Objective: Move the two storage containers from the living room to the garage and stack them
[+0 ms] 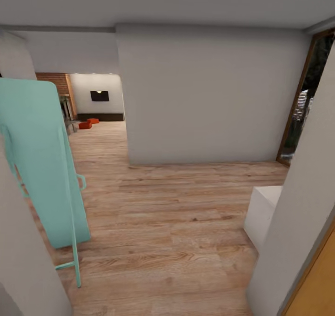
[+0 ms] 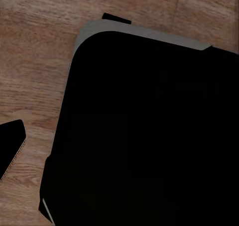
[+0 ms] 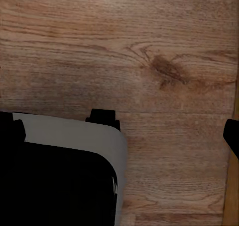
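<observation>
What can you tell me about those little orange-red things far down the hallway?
They are the two storage containers, seen small and far off in the head view. Both look plain orange-red, low and boxy, sitting on the light wood plank floor of the far room, below a white wall with a dark panel. They lie close beside each other; whether they touch is too small to tell. Nothing holds them.

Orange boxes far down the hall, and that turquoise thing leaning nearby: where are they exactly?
storage containers [image 1: 88, 123]: head view, on the nearer box's orange side.
turquoise board [image 1: 42, 158]: head view, middle of its flat face.
</observation>
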You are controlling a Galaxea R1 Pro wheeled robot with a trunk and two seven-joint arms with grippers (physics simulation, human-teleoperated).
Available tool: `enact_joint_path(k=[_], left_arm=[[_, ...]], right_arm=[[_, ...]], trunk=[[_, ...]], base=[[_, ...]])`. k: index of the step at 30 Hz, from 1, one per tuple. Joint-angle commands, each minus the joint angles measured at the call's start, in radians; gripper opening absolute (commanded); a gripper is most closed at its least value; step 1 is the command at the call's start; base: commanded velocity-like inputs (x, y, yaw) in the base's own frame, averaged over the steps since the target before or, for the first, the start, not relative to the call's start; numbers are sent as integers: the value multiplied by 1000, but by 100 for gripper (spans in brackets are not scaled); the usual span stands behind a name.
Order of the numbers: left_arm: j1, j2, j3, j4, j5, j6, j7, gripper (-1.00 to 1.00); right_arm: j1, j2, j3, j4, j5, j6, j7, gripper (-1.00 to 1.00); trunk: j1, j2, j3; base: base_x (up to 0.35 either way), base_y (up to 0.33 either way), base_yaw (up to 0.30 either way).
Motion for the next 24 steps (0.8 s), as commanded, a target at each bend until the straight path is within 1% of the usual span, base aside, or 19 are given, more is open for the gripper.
enact_joint_path(k=[1, 17, 24], left_arm=[[0, -1, 5, -1, 1, -2, 1, 100], [0, 0, 4, -1, 3, 0, 1, 100], [0, 0, 4, -1, 3, 3, 2, 100]], right_arm=[[-1, 0, 6, 3, -11, -6, 6, 100], [-1, 0, 11, 3, -4, -11, 6, 100], [-1, 0, 12, 3, -1, -11, 6, 100]], trunk=[[1, 0, -1], [1, 0, -1], [1, 0, -1]], base=[[326, 86, 0], [326, 93, 0], [326, 16, 0]])
